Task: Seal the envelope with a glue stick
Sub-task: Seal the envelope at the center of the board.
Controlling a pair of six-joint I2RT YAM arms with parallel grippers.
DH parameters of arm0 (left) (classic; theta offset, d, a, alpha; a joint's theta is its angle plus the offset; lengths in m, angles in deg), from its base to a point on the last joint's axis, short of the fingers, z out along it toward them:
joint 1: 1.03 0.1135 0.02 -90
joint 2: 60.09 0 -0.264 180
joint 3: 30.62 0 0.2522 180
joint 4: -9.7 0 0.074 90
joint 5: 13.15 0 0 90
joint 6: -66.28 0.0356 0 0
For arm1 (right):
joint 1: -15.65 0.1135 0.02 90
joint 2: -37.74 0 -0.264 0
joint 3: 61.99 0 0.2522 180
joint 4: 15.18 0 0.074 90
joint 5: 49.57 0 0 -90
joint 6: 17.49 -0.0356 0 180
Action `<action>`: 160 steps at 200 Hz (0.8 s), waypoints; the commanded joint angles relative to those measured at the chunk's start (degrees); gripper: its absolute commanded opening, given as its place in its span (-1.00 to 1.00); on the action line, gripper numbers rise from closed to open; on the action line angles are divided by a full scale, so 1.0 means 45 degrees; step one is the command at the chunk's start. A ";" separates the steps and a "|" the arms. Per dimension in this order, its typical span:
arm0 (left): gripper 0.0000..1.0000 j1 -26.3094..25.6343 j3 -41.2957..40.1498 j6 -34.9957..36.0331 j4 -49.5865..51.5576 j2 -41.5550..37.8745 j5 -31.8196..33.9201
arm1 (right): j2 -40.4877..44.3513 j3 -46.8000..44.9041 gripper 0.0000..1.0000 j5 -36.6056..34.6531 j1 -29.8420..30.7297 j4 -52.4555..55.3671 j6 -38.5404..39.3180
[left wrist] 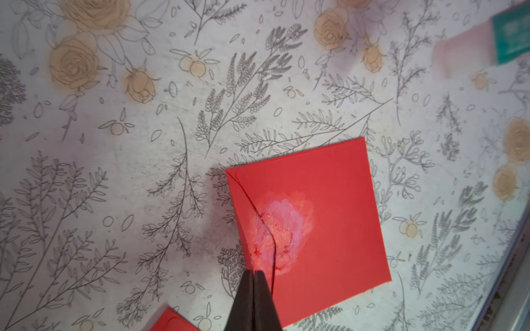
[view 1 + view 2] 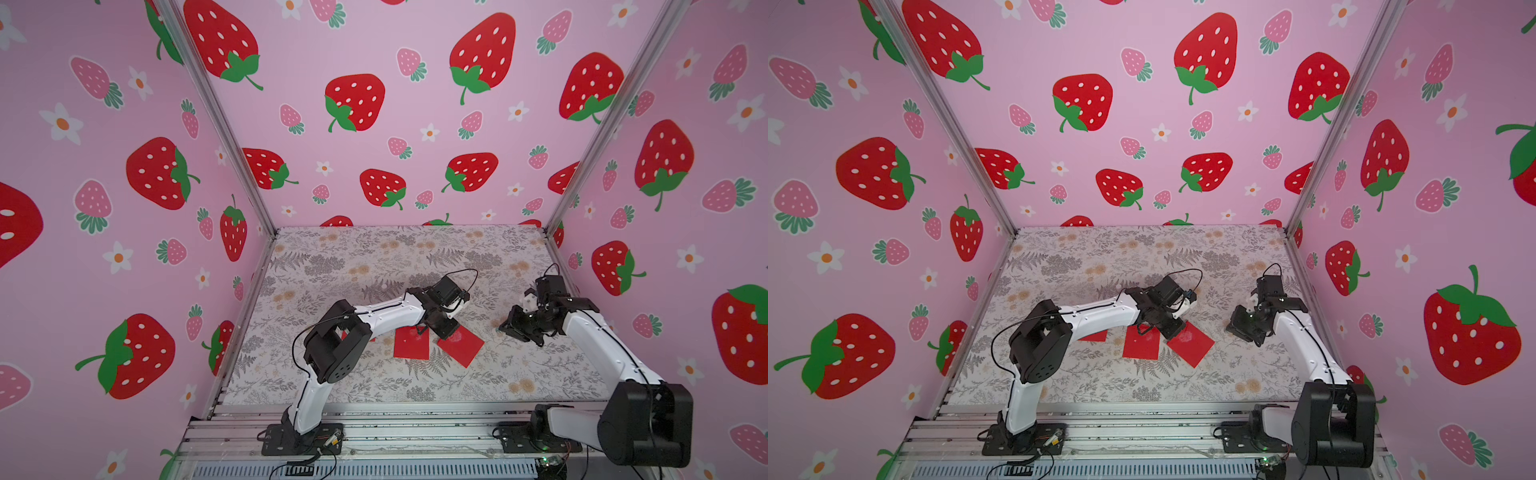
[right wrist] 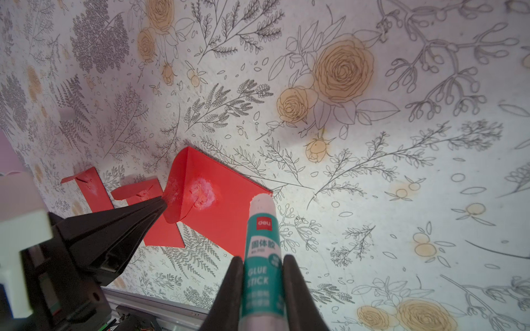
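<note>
This is a robot test cell of the kind found in a lab: a boxed-in tabletop rig. Two white-and-black robot arms, the left arm and the right arm, are bolted by black base plates to a bed of aluminium rails along the near edge. Aluminium corner posts frame flat strawberry-print panels on the left, far and right sides. The table is covered by a printed floral sheet. Loose cables and a bare circuit board lie at the near edge.
</note>
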 commanded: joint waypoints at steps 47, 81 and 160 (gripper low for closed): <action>-0.91 -0.0273 0.0666 -0.0618 -0.0212 0.0715 -0.0868 | -0.0172 -0.0134 -1.00 0.0287 -0.0056 0.0045 0.0186; -0.79 -0.0372 0.0800 -0.0883 -0.0285 0.1047 -0.1321 | -0.0160 -0.0173 -1.00 0.0369 -0.0059 0.0043 0.0186; -0.28 -0.0080 0.0629 -0.1687 -0.0113 0.1591 -0.2307 | -0.0228 -0.0212 -1.00 0.0504 -0.0062 0.0045 0.0176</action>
